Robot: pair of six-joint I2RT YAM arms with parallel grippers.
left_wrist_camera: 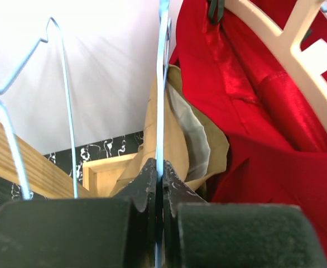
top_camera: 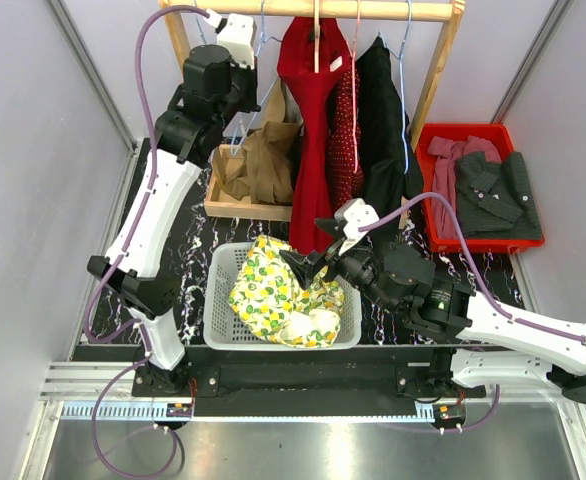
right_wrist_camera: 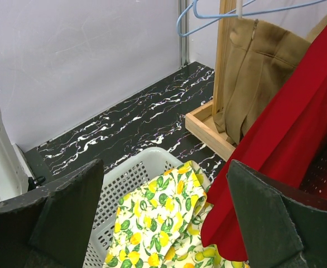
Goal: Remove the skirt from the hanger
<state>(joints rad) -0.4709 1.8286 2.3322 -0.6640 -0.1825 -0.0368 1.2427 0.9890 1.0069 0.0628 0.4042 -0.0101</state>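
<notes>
Left wrist view, item one: my left gripper (left_wrist_camera: 159, 174), pressed together on the blue wire hanger (left_wrist_camera: 162, 84), I judge to steady the wire while the skirt comes off.

Item two: tan skirt (left_wrist_camera: 180, 139), hanging from that hanger at the left end of the wooden rail (top_camera: 373, 10).

Item three: my right gripper (top_camera: 313, 262), spread and holding nothing, above the white basket (top_camera: 218, 300) at the table's near edge (lemon-print cloth (top_camera: 273, 290) lies inside).

Obstruction: red dress (top_camera: 313, 110) just beside the skirt's right side, black garment (top_camera: 383, 120) beyond it.
</notes>
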